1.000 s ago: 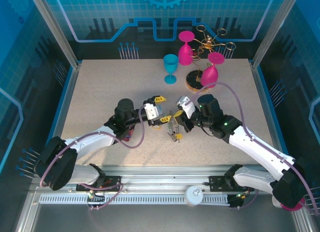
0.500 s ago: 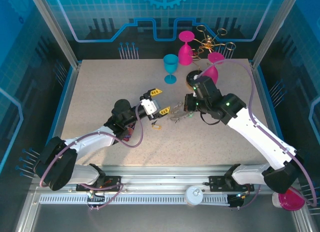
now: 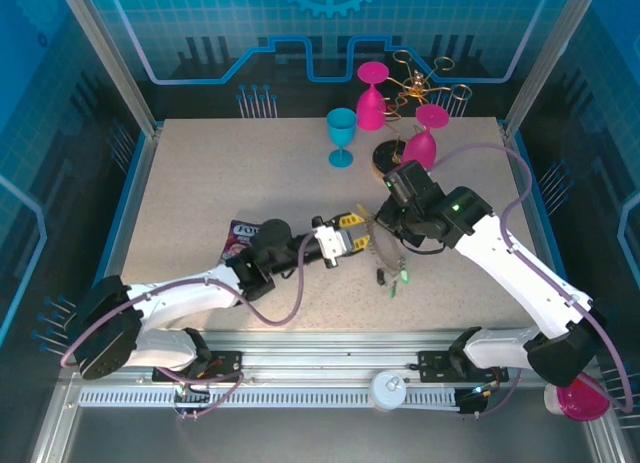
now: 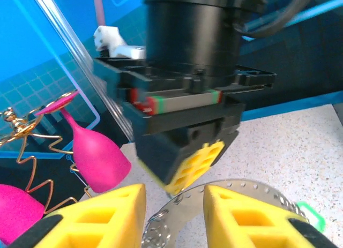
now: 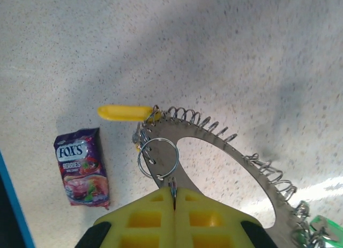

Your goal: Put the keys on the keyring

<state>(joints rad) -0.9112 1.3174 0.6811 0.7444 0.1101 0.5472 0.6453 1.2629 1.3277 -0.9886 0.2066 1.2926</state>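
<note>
The right pincer (image 5: 174,194) is closed on the flat dark grey metal keyring (image 5: 203,132) and holds it over the speckled table (image 3: 200,173). The left pincer (image 4: 174,205) has its fingers partly apart around the ring's edge; whether it grips, I cannot tell. I think the right should hold steady while the left works. The right wrist view gives the wire loops and a yellow tag (image 5: 124,112); the top view gives the small keys with black and green tags (image 3: 384,275) hanging below.

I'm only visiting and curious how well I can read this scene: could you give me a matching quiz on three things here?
Things: 1 keyring; 2 candy packet; 3 upright goblet.
Descriptions: A teal; B lying flat on the table; C pinched by the right fingers.
Pairs: 1-C, 2-B, 3-A.
</note>
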